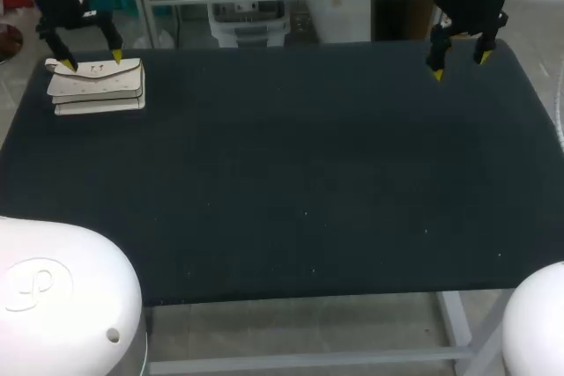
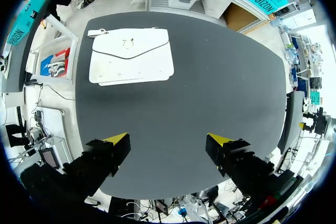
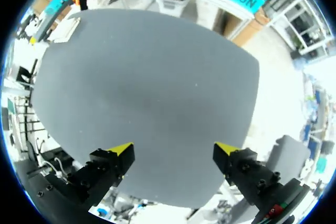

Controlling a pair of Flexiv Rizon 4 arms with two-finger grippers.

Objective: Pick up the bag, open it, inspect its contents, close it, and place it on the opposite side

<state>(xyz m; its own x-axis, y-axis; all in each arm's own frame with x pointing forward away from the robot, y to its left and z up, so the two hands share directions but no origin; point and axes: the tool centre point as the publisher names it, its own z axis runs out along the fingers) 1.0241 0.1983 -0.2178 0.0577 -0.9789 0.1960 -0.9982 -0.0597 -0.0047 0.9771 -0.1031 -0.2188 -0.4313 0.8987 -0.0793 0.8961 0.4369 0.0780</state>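
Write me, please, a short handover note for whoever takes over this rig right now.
Left gripper: open, empty, above the white bag, not touching it.
Right gripper: open, empty, over the far right corner of the table.
Bag: lying flat at the far left corner, flap shut.
Done: nothing yet.
Left: pick the bag up, open it, inspect it, close it, set it down on the right side.

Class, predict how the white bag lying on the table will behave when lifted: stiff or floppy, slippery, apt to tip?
The white bag shows straight edges and crisp corners, so it is probably fairly stiff. It lies flat, so it is unlikely to roll or tip. Its smooth-looking flap may slip when pinched.
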